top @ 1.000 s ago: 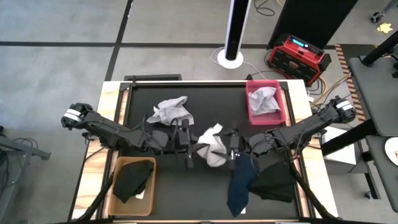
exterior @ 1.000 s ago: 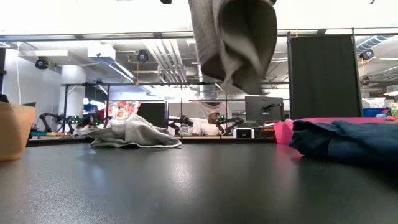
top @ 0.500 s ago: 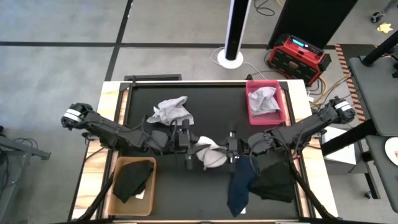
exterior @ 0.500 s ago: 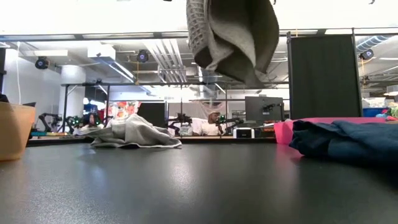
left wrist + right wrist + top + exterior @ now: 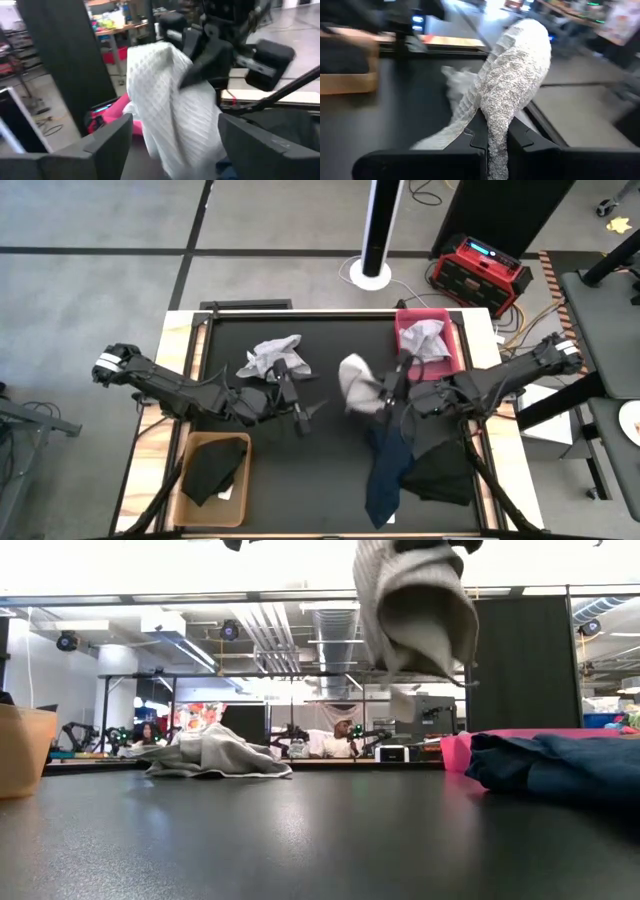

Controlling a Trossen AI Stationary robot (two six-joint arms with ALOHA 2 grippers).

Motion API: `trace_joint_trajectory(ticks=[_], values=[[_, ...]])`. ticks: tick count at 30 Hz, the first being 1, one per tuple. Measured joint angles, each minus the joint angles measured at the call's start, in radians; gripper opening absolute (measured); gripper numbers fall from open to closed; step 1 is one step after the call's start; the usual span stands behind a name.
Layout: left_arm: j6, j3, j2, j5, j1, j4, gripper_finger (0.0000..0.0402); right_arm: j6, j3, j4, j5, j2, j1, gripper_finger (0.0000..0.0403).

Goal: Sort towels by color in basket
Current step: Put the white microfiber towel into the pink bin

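Observation:
A white waffle towel (image 5: 352,376) hangs in the air over the table's middle, with my right gripper (image 5: 384,393) shut on it; the low view shows the towel (image 5: 415,610) well above the table. My left gripper (image 5: 305,413) stands open just left of it, nothing between its fingers (image 5: 107,145). A pink basket (image 5: 404,358) at the far right holds a light grey towel (image 5: 425,338). A tan basket (image 5: 192,442) at the near left holds a black towel (image 5: 213,470). Another light grey towel (image 5: 272,358) lies on the table. My right gripper pinches a bunched fold of the white towel (image 5: 496,131) between its two fingers (image 5: 476,136). The fingers come at it about level from the table's right side. The towel is lifted clear of the table and droops beside and below the fingers, slack.
A navy towel (image 5: 385,475) and a black towel (image 5: 440,470) lie on the table at the near right, below my right arm. Bare tabletop (image 5: 300,480) lies between the tan basket and the navy towel.
My right gripper has shut on the white towel and my left gripper has opened and let it go. My right gripper has then carried the towel toward the table's right and far edges, toward the pink basket. The towel stays clear of the table.

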Motion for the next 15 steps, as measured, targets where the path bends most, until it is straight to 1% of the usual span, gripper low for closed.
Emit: trace_joint_trajectory(ticks=[2, 6, 11, 15], values=[[-0.001, 0.000, -0.001, -0.024, 0.000, 0.000, 0.0287, 0.025, 0.000, -0.054, 0.032, -0.030, -0.030, 0.0014], [-0.002, 0.000, -0.002, -0.038, 0.001, -0.024, 0.0284, 0.075, 0.000, -0.131, 0.035, -0.086, -0.131, 0.0013], [-0.003, 0.000, -0.002, -0.038, 0.000, -0.030, 0.0274, 0.118, 0.000, -0.237, 0.035, -0.128, -0.314, 0.0013], [-0.005, 0.000, -0.002, -0.038, 0.000, -0.061, 0.0269, 0.118, 0.000, -0.297, 0.033, -0.138, -0.460, 0.0013]])
